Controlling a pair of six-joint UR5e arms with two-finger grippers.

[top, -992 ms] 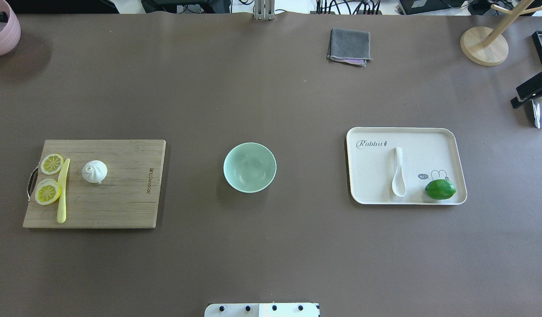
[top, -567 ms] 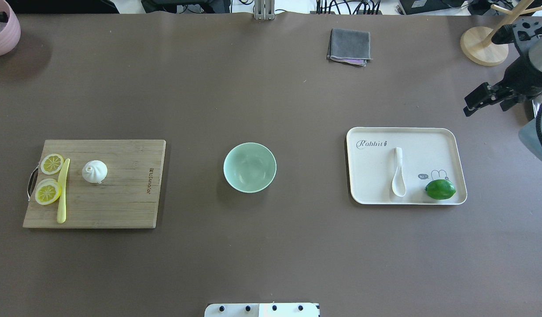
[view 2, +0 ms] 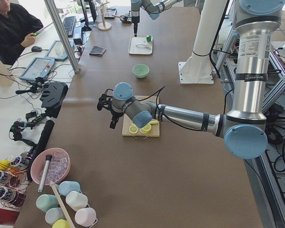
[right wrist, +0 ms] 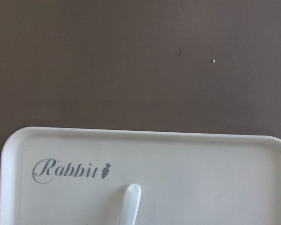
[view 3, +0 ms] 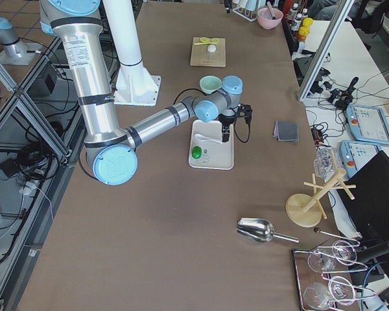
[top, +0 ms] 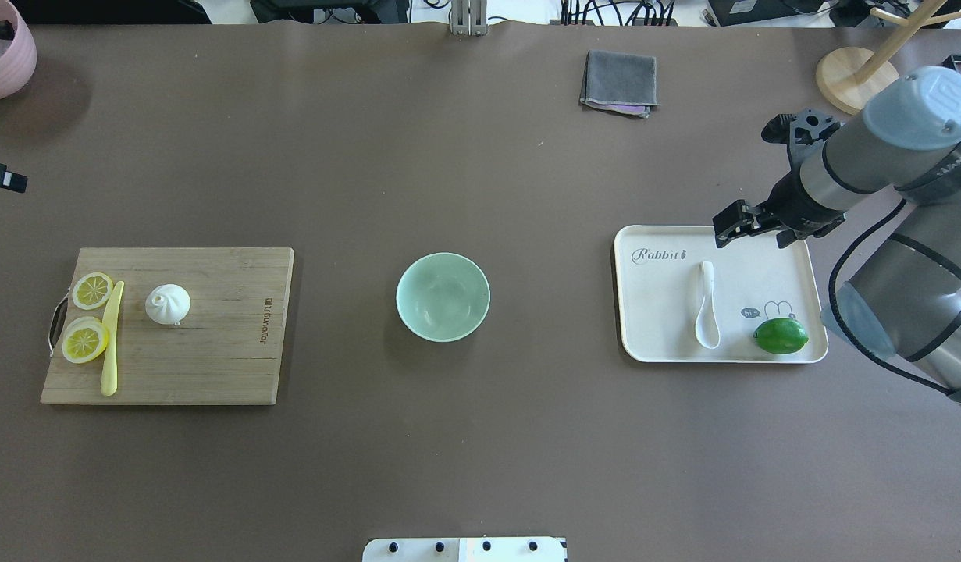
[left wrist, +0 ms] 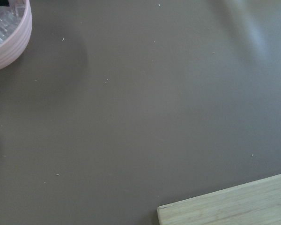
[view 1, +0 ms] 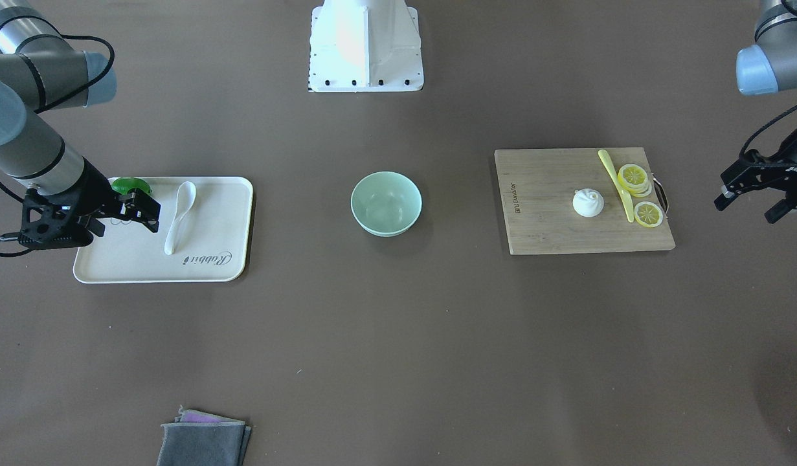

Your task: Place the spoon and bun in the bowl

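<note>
The white spoon [top: 706,308] lies on the cream tray [top: 761,257], scoop toward the robot; it also shows in the front view [view 1: 178,217], and its handle tip [right wrist: 130,201] shows in the right wrist view. The white bun [top: 168,304] sits on the wooden cutting board [top: 215,351]. The mint-green bowl [top: 443,297] stands empty at the table's middle. My right gripper [top: 726,226] hangs open and empty over the tray's far edge, above the spoon's handle end [view 1: 145,210]. My left gripper [view 1: 744,210] is open and empty, off the board's outer side.
A green lime [top: 781,336] lies on the tray beside the spoon. Three lemon slices [top: 92,290] and a yellow knife [top: 111,343] lie on the board beside the bun. A grey cloth [top: 619,82], a pink bowl [top: 4,55] and a wooden stand [top: 859,82] stand at the far side.
My right arm has swung in from the right edge to above the tray's far edge. My left gripper's tip has come into view at the left edge. The objects have not moved.
</note>
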